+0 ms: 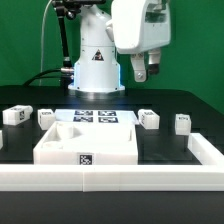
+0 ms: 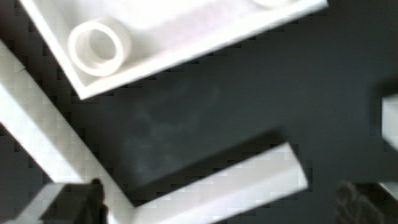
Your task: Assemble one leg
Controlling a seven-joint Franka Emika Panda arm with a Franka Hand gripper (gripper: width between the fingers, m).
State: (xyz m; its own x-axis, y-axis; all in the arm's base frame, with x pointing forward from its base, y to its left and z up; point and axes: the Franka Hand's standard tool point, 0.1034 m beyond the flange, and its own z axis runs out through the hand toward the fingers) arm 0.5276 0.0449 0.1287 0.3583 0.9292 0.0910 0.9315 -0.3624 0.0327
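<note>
Several small white legs with tags lie on the dark table: two at the exterior view's left [image 1: 17,116] [image 1: 47,117] and two at its right [image 1: 148,118] [image 1: 183,122]. The wide white panel [image 1: 85,145] lies at the front centre, and its corner socket [image 2: 98,45] shows in the wrist view. My gripper [image 1: 139,68] hangs high above the table, over the right side, open and empty. In the wrist view my gripper [image 2: 219,203] has dark fingers [image 2: 63,205] at both sides, and a blurred white block [image 2: 222,178] lies far below between them. I cannot tell whether that block is a leg.
The marker board [image 1: 95,117] lies behind the panel, in front of the robot base [image 1: 95,60]. A raised white wall [image 1: 205,152] runs along the table's front and right edges. A white strip [image 2: 36,120] crosses the wrist view diagonally.
</note>
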